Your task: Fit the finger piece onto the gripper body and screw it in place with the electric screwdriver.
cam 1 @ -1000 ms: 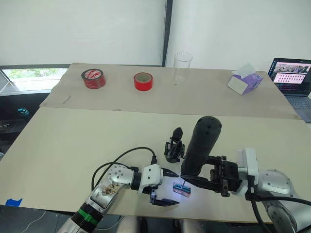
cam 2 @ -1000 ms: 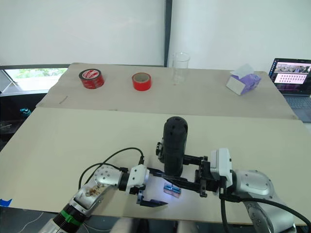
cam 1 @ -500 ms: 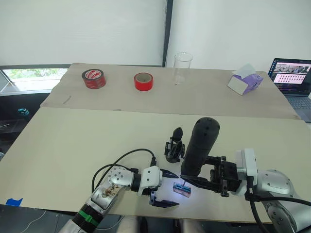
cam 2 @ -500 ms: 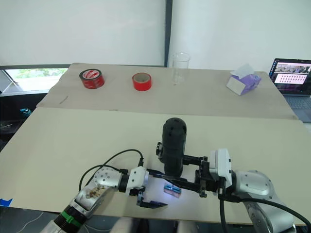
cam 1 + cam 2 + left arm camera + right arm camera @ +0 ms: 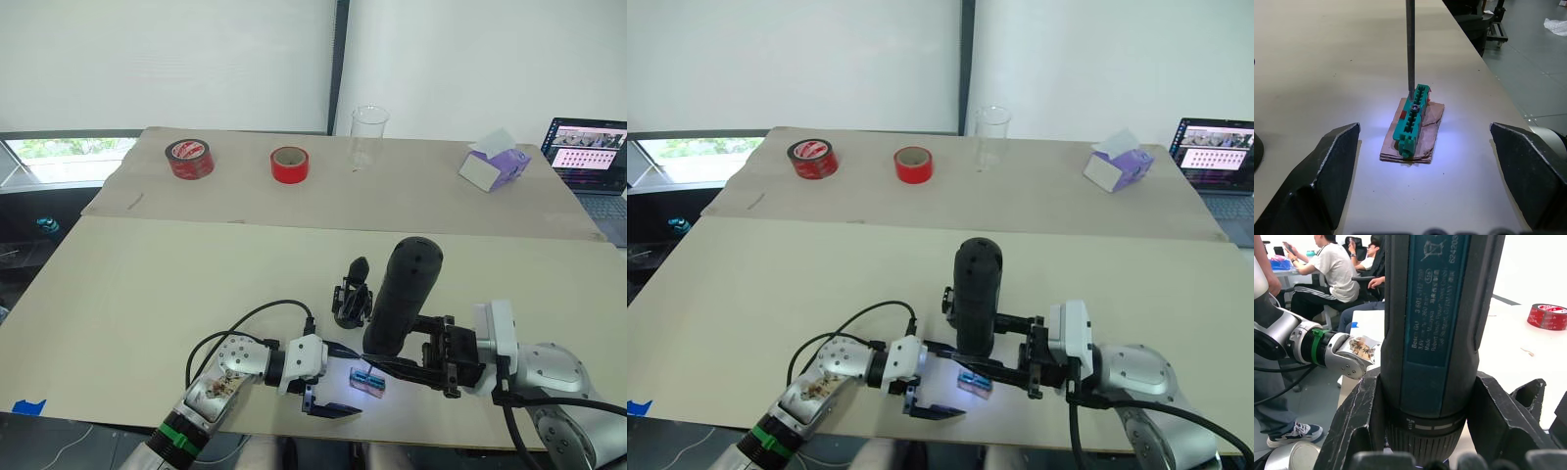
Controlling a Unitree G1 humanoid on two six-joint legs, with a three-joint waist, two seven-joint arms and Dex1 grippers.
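Electric screwdriver (image 5: 403, 296) upright, clamped in right gripper (image 5: 423, 351), bit down on a green screw holder (image 5: 1411, 119), likely picking a screw. Gripper body (image 5: 352, 295) at 11 o'clock. Left gripper (image 5: 1420, 161) spread wide, lighting the holder.

Black electric screwdriver (image 5: 402, 297) upright beside gripper body (image 5: 352, 295).

The table (image 5: 147, 284) carries tape rolls (image 5: 189, 158), a glass (image 5: 368, 137), a tissue box (image 5: 494, 164).

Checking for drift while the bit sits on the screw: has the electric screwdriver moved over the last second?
No: the electric screwdriver has stayed still, held in the right claw.
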